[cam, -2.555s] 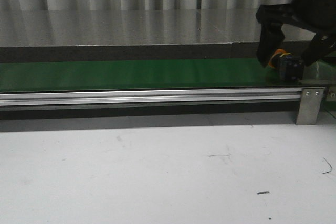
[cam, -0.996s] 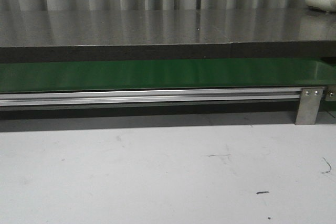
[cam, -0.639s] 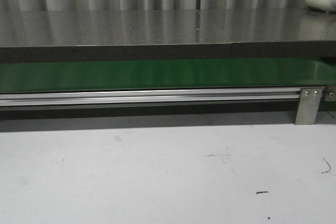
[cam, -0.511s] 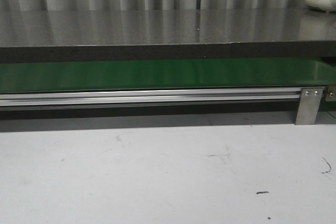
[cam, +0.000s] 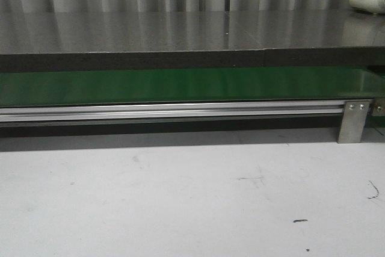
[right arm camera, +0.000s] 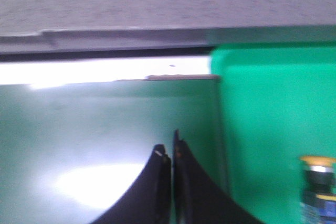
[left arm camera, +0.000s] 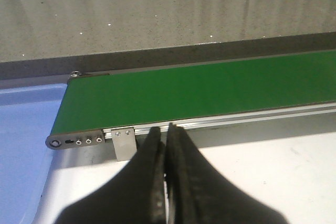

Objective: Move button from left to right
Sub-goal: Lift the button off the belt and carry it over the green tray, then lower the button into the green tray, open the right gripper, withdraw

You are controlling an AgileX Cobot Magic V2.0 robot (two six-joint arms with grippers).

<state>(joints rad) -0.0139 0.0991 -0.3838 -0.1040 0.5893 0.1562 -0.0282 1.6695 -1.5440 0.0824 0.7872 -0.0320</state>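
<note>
Looking across the long green conveyor belt (cam: 180, 85): bare in the front view, no arm over it. Beyond the belt's right end, a bright green tray (right arm camera: 273, 129). The button (right arm camera: 316, 184) sits in that tray, yellow head showing, standing more or less on end; body cropped, so axis uncertain. Right gripper (right arm camera: 171, 156) nearer it: fingers pressed together, empty, over the belt end, button off to the side, apart. Left gripper (left arm camera: 165, 145) likewise closed, empty, at the belt's far left end. Transfer looks done.
</note>
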